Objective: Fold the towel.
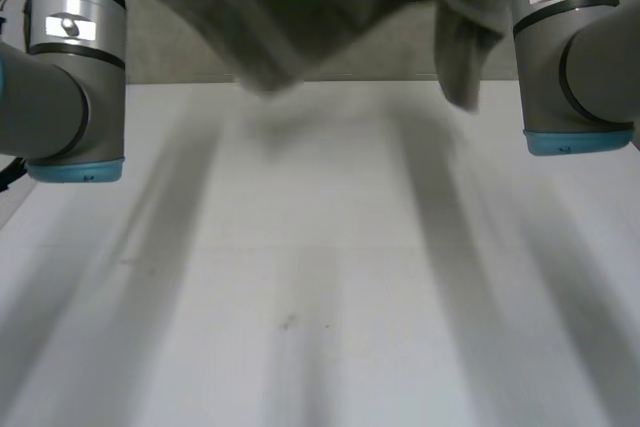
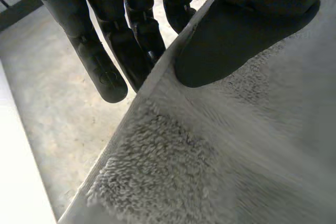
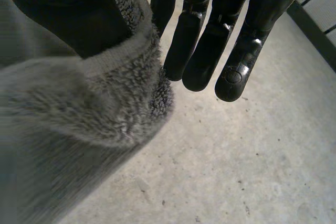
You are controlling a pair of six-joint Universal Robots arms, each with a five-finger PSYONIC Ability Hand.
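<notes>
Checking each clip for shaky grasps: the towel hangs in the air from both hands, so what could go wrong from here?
The left hand pinches the grey towel close to its edge, thumb against fingers; the edge could slip free. By the right hand the towel is bunched, so the fold may come out uneven. It hangs unevenly above the white table and might land creased.

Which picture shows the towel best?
The head view: the towel hangs in the air over the table. The left wrist view shows its fluffy edge pinched by the left hand; the right wrist view, a bunched bit.
</notes>
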